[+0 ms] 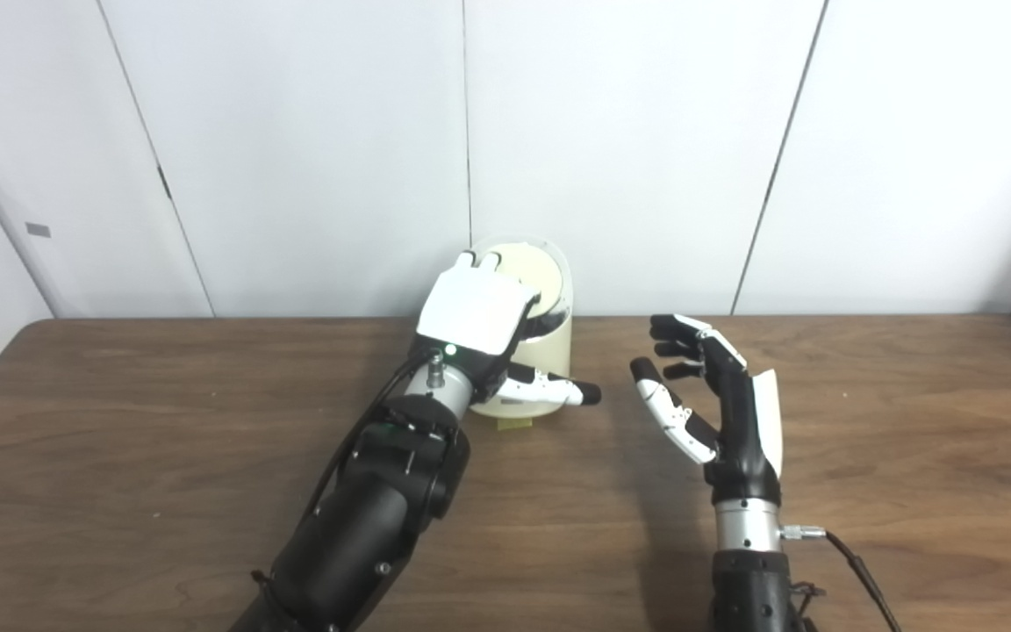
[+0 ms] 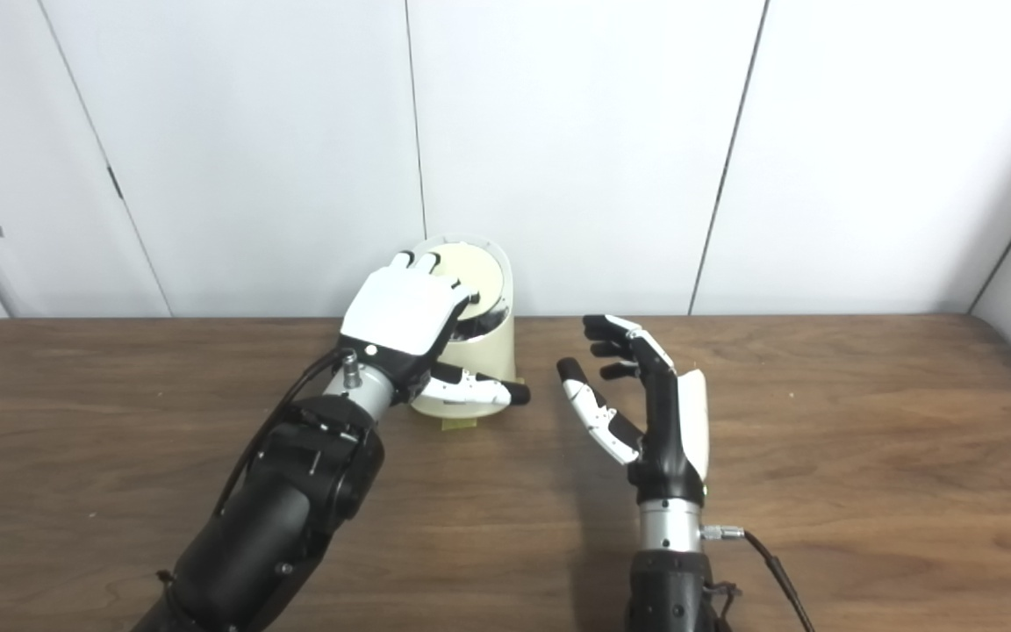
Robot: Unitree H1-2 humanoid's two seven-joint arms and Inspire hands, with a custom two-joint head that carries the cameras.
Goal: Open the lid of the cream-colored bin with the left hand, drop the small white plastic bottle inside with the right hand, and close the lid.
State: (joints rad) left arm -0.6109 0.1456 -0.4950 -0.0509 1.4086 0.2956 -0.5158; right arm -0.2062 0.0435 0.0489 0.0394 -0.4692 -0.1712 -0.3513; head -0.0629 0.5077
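Two hands over the wooden tabletop (image 1: pixel 207 412), and honestly most of the job looks done. Cream-colored bin (image 1: pixel 549 351) sits at the back edge, lid (image 1: pixel 541 272) tilted up under the left hand (image 1: pixel 475 307), fingers draped over it. Right hand (image 1: pixel 716 395) hovers beside, fingers spread, empty. Bottle's not visible, probably inside. Lid-closing's left.
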